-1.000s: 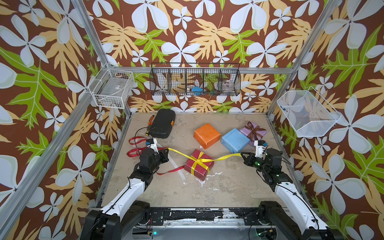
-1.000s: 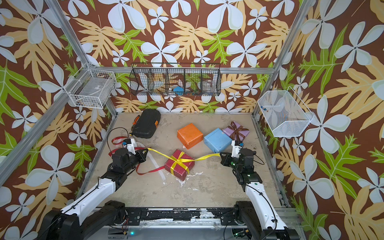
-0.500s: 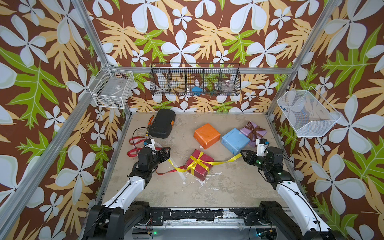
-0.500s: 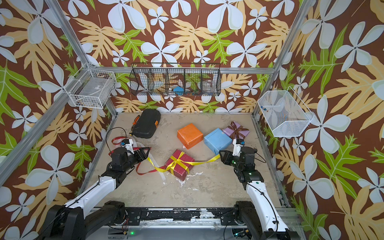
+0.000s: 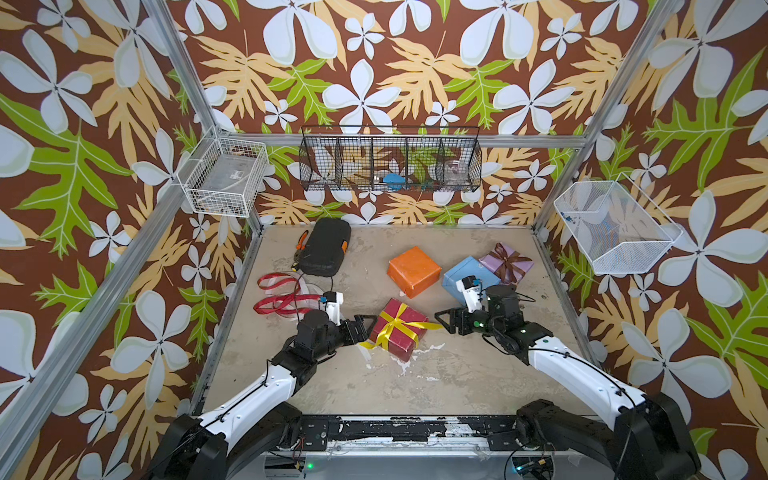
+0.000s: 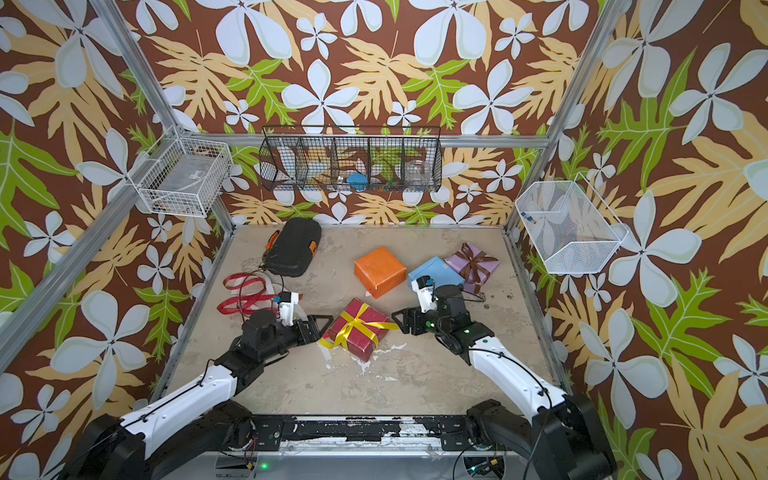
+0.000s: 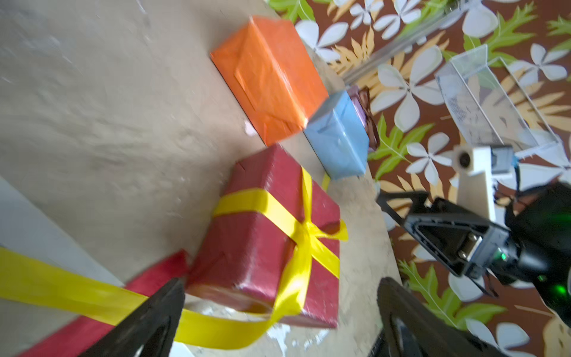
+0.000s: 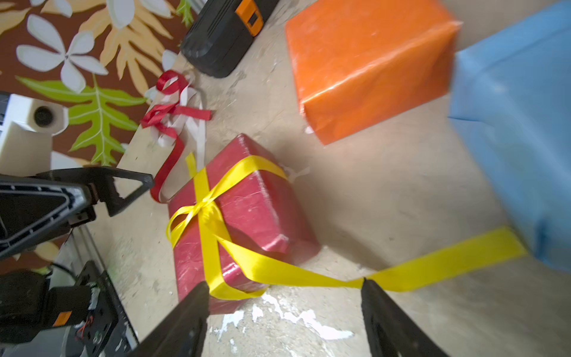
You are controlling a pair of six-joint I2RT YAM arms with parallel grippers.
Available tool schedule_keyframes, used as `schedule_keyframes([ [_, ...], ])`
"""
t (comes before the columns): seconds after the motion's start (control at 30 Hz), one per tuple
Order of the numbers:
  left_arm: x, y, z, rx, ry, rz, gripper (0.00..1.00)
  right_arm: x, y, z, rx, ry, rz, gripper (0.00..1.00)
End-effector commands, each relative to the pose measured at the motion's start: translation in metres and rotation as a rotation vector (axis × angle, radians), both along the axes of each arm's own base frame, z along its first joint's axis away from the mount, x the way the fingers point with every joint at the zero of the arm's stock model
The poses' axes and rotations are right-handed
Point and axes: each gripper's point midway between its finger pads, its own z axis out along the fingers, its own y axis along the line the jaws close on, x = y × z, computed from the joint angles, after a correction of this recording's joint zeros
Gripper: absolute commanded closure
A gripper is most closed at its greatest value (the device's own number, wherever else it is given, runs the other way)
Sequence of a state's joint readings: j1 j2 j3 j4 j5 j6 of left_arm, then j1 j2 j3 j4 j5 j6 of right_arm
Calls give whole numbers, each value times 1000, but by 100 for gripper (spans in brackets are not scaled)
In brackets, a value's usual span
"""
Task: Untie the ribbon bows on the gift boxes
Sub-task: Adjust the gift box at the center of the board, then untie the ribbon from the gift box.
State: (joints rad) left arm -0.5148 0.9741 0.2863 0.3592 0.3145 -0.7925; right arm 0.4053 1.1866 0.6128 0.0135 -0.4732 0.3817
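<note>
Sitting mid-table: dark red gift box (image 5: 398, 334), yellow ribbon (image 5: 394, 324) crossed over it, knot on top, loops gone slack
Yellow tails: one trails on the table toward the left gripper (image 5: 362, 328), the other runs toward the right gripper (image 5: 448, 321) and past it to the light blue gift box (image 8: 519, 129) in the right wrist view
Left gripper: jaws spread wide, nothing between them, just beside the red box
Right gripper: jaws apart too, holding nothing; the tail passes near one fingertip (image 8: 367, 282), can't tell if it touches
Orange gift box (image 5: 414, 271): bare, behind the red one
Lilac gift box (image 5: 506, 262): back right, brown ribbon bow (image 5: 508, 262) tied on top, touching the blue box
Loose ribbons: red ribbon (image 5: 282, 299) and white ribbon (image 8: 197, 123) piled at the table's left edge
Black tool case (image 5: 325, 252): back left
</note>
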Motion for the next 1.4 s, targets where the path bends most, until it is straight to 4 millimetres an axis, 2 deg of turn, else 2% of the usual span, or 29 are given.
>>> schedule_keyframes([
  [0.0, -3, -15, 9, -107, -8, 26, 0, 19, 18, 5, 45, -54, 26, 27],
  [0.1, -5, -24, 10, -185, -8, 19, 0, 32, 32, -4, 78, -40, 64, 36],
  [0.2, 1, -32, 10, -209, -9, 9, 0, 36, 43, -15, 116, -13, 98, 36],
  [0.27, 6, -35, 11, -215, -16, 11, 0, 32, 50, -21, 147, 22, 138, 36],
  [0.37, 17, -37, 11, -211, -33, 32, 0, 19, 55, -24, 200, 61, 176, 35],
  [0.7, 59, -64, 12, -135, -82, -5, 0, -39, 39, -30, 288, 149, 166, 35],
  [0.77, 69, -65, 10, -134, -76, -14, 0, -44, 32, -32, 259, 137, 146, 34],
  [0.9, 85, -46, -1, -79, -46, 11, 0, -22, -4, -41, 2, 61, -26, 33],
  [1.0, 88, -32, -9, 96, -47, 21, 0, -7, -16, -32, -88, 13, -76, 33],
  [1.13, 81, -17, -5, 222, -64, 25, 0, 6, -6, -22, -129, -19, -33, 43],
  [1.27, 64, -13, -6, 231, -48, 8, 0, 13, 10, -17, -227, -76, 8, 43],
  [1.37, 49, -20, -11, 218, -32, -26, 0, 15, 26, -19, -301, -111, 59, 43],
])
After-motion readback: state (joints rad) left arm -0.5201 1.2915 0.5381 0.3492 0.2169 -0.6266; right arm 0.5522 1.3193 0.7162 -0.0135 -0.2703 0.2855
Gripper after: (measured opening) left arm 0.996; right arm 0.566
